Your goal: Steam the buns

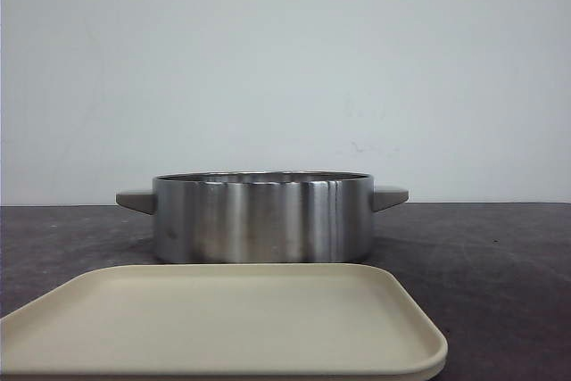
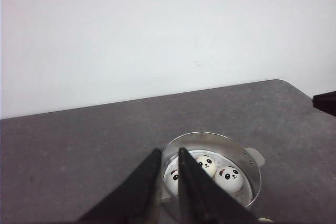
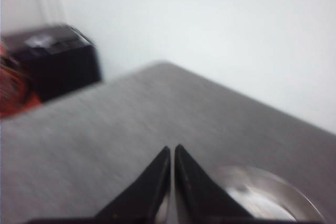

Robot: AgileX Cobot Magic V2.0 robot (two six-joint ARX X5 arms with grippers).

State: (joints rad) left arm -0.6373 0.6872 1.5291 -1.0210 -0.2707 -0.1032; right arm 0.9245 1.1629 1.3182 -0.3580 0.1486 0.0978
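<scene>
Three white buns with black panda faces lie inside a steel pot (image 2: 210, 136): one in the middle (image 2: 206, 165), one beside it (image 2: 229, 178), and one (image 2: 173, 179) partly hidden behind my fingers. My left gripper (image 2: 169, 150) hangs above the pot's near rim, open by a narrow gap with nothing between its fingers. In the blurred right wrist view, my right gripper (image 3: 172, 148) is shut and empty, with the pot (image 3: 273, 198) off to one side. In the front view the pot (image 1: 263, 220) hides its contents and neither gripper shows.
A beige tray (image 1: 223, 327) lies in front of the pot on the dark table and carries nothing. The pot has grey side handles (image 1: 389, 195). A black box (image 3: 58, 61) stands beyond the table edge. A dark part (image 2: 325, 102) pokes in at the frame edge.
</scene>
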